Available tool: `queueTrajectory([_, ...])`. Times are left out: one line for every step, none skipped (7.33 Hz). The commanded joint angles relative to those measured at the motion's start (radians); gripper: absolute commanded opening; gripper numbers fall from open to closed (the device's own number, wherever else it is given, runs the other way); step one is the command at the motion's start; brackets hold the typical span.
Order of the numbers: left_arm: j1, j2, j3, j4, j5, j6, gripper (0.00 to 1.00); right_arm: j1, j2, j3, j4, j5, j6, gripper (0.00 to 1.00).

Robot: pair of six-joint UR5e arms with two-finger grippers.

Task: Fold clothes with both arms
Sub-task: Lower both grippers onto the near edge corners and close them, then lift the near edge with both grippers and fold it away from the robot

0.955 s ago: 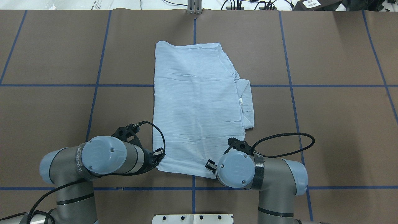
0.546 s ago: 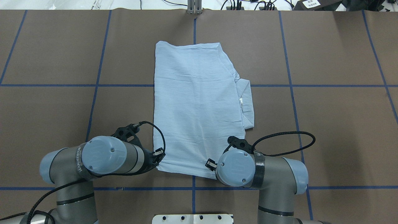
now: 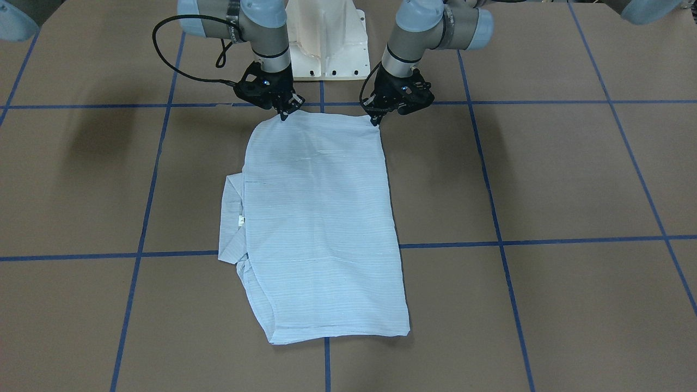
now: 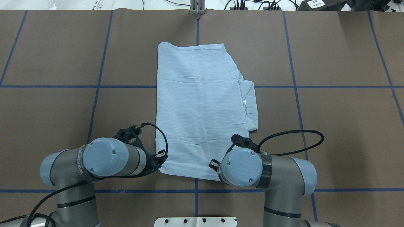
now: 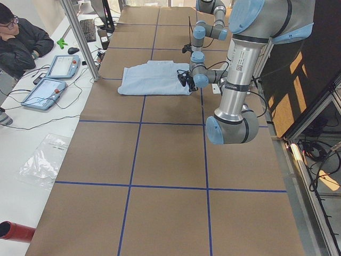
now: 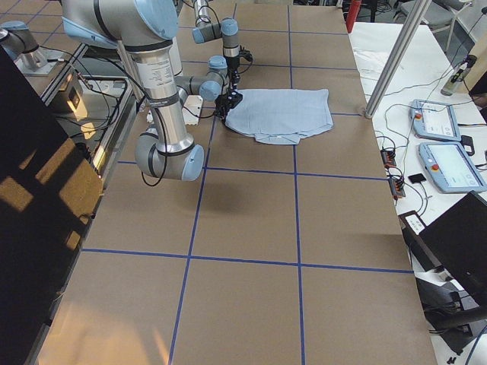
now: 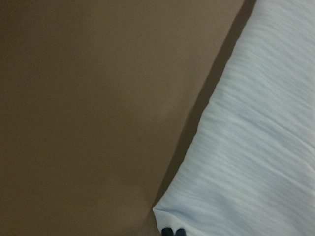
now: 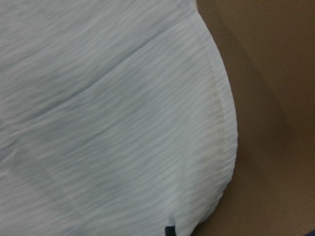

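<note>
brown paper marked off by blue tape covers the table (image 4: pixel 331 126), and your shirt (image 4: pixel 199 107) lies flat on it in the middle, just in front of the robot. you can see it is already folded into a long, narrow rectangle, sleeves tucked out of sight, with only the collar (image 4: pixel 251 107) poking out along the robot's right-hand edge. so the lengthwise folds look done. what's left, as i judge it, is bringing the near hem over toward the far end, maybe more than once, to make a compact packet. that fold has not yet begun, as the hem rests on the table.

at the near hem, the left gripper (image 3: pixel 375 121) sits on one corner. its wrist view shows two dark fingertips (image 7: pixel 172 231) pressed together right at the cloth's corner, so it looks clamped on the shirt. the right gripper (image 3: pixel 284 114) is at the other corner. its fingers come to a point there and one tip (image 8: pixel 170 230) shows against the hem, so i take it as pinching cloth too.

for writing, the small white neck label (image 4: pixel 244 101) is too small to read, and the white lettering on the left arm (image 4: pixel 104 157) band can't be made out with certainty
</note>
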Motion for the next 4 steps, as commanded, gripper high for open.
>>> queueTrajectory([-0.003,0.001,-0.037,0.000,-0.001,0.000,0.00,0.015,-0.005,0.075,-0.041,0.002,0.002,0.00])
queueTrajectory([-0.006,0.014,-0.086,0.036,-0.003,0.003,0.00,0.017,-0.013,0.095,-0.044,0.004,0.002,0.00])
queueTrajectory([-0.004,0.015,-0.158,0.114,-0.004,0.006,0.00,0.021,-0.017,0.122,-0.044,0.005,0.002,0.00])
queueTrajectory([0.000,0.014,-0.231,0.189,-0.006,0.008,0.00,0.023,-0.034,0.168,-0.045,0.007,0.002,0.00])
